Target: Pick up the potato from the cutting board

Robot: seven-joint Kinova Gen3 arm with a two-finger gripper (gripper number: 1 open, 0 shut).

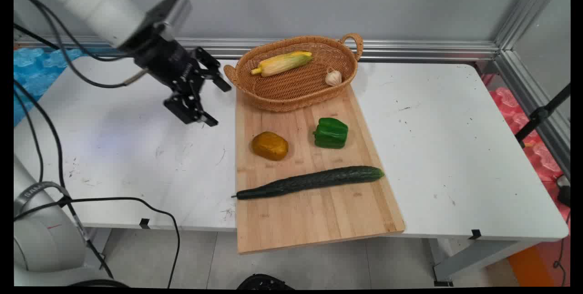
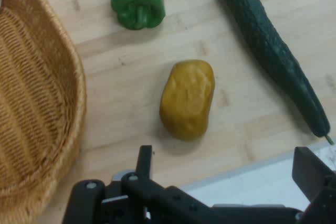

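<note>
Hand [image 1: 207, 103] hangs wide open, holding nothing, above the desk [image 1: 136, 157]; potato [image 1: 270, 145] on the board [image 1: 319, 212] at its 4 o'clock; descending carelessly could clip the basket [image 1: 255, 96]

My desk [image 1: 455, 148] is white and scuffed with small dark marks. A long wooden cutting board [image 1: 314, 212] lies flat on it, its near end jutting past the desk's front edge. A woven basket [image 1: 296, 91] sits at the far side, partly on the board's far end. Two small black tabs [image 1: 145, 223] cling to the desk's front edge.
</note>
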